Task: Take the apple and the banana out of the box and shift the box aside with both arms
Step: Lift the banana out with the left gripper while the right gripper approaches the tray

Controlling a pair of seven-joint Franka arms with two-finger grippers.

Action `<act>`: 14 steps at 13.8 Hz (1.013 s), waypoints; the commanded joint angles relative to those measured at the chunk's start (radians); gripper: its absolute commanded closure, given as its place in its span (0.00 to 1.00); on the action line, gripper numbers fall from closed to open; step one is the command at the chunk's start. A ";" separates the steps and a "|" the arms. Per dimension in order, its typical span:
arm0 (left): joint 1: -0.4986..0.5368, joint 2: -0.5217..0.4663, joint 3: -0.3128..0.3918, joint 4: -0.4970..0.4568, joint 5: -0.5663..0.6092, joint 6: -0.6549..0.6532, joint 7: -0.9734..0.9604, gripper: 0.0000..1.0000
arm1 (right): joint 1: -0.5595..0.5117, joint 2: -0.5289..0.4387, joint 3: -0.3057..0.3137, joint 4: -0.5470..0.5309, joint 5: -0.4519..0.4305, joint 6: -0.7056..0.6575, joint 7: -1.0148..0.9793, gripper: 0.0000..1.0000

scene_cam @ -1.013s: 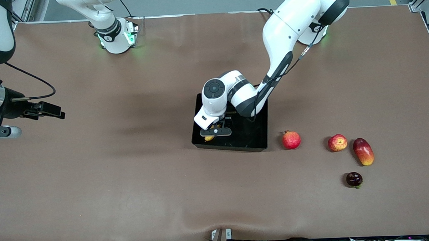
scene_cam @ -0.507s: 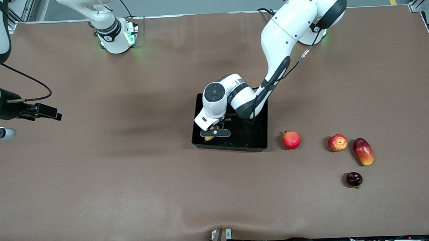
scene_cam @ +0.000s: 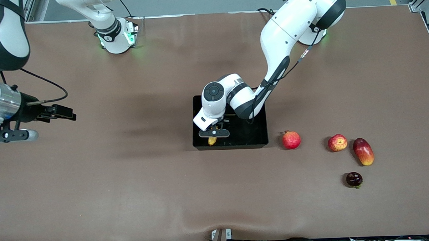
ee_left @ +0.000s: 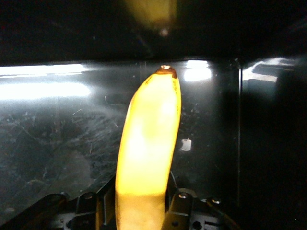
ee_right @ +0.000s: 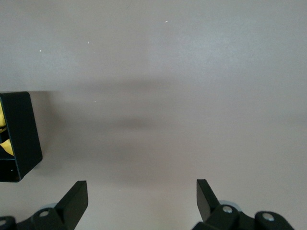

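Table (scene_cam: pixel 131 180) bare toward right arm | left hand (scene_cam: pixel 213 134) clamps banana (scene_cam: pixel 212 140) in box (scene_cam: pixel 259 133) | right hand (scene_cam: pixel 62 113) apart

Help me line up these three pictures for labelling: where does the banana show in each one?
Front view: only the banana's yellow tip shows, under the left gripper, inside the black tray.
Left wrist view: the banana runs up the middle, clamped between the fingers.
Right wrist view: yellow slivers inside the tray, at the picture's edge.
Shared landmark: the black tray.

Left arm (scene_cam: pixel 279 43) overhangs the tray (scene_cam: pixel 259 133); apple (scene_cam: pixel 337 143) stands unobstructed.
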 commanded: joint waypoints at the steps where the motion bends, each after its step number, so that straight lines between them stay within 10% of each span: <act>1: -0.003 -0.034 0.004 0.010 0.016 -0.001 -0.016 1.00 | 0.017 0.001 0.000 0.001 0.011 0.002 -0.007 0.00; 14: 0.230 -0.400 -0.005 0.000 -0.127 -0.289 0.171 1.00 | 0.114 0.003 -0.001 -0.015 0.011 -0.001 -0.010 0.00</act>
